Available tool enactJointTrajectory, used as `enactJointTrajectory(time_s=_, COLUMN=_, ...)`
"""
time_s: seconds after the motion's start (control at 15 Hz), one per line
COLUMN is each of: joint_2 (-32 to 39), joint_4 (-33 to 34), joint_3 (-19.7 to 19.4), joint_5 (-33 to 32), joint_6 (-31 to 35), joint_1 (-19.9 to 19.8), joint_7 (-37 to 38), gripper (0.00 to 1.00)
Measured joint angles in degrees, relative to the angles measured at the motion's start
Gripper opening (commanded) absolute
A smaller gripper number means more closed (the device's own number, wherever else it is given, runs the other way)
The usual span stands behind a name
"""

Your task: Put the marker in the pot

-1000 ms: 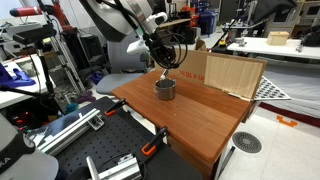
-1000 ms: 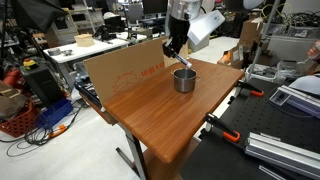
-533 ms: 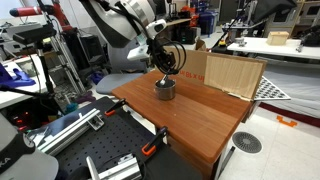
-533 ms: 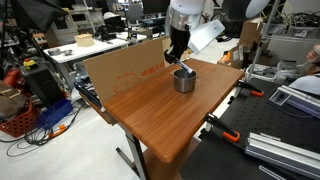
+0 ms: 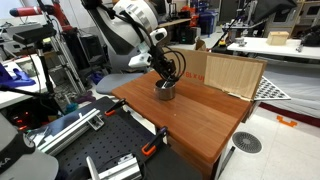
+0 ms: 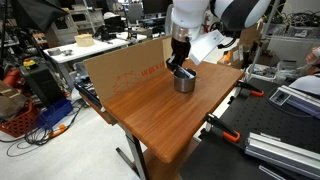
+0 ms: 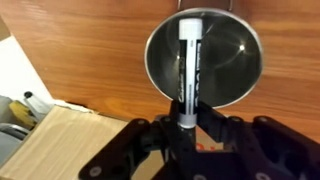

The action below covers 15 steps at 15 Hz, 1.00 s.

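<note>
The small shiny metal pot (image 7: 204,57) stands on the wooden table, seen in both exterior views (image 5: 165,90) (image 6: 185,81). In the wrist view my gripper (image 7: 186,118) is shut on the marker (image 7: 188,62), a dark and white stick that points out from the jaws over the pot's open mouth. In the exterior views the gripper (image 5: 167,76) (image 6: 180,66) hangs right above the pot, fingertips at about its rim. The marker can just be made out there.
A large cardboard panel (image 5: 233,72) (image 6: 122,66) stands on the table just behind the pot. The table edge (image 5: 170,138) faces rails and clamps on a black perforated table. Lab benches and equipment surround the table.
My gripper has come down closer to the pot, still holding the marker; the arm has lowered and shifted a little over the pot.
</note>
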Motion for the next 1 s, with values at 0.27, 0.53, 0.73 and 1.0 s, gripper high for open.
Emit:
enactJointTrajectory(time_s=0.27, joint_2=0.84, joint_4=0.35, joint_3=-0.21, joint_5=0.00, joint_6=-0.20, joint_1=-0.10, joint_7=0.11, gripper=0.78)
enactJointTrajectory(time_s=0.53, joint_2=0.89, joint_4=0.35, joint_3=-0.50, joint_5=0.00, joint_6=-0.21, joint_1=-0.18, joint_7=0.11, gripper=1.00)
enactJointTrajectory(time_s=0.73, joint_2=0.89, joint_4=0.34, joint_3=-0.49, joint_5=0.00, joint_6=-0.20, joint_1=-0.17, joint_7=0.10, gripper=1.00)
enactJointTrajectory(time_s=1.0, joint_2=0.87, joint_4=0.32, joint_3=-0.38, joint_5=0.12, joint_6=0.11, joint_1=-0.15, joint_7=0.08, gripper=1.00)
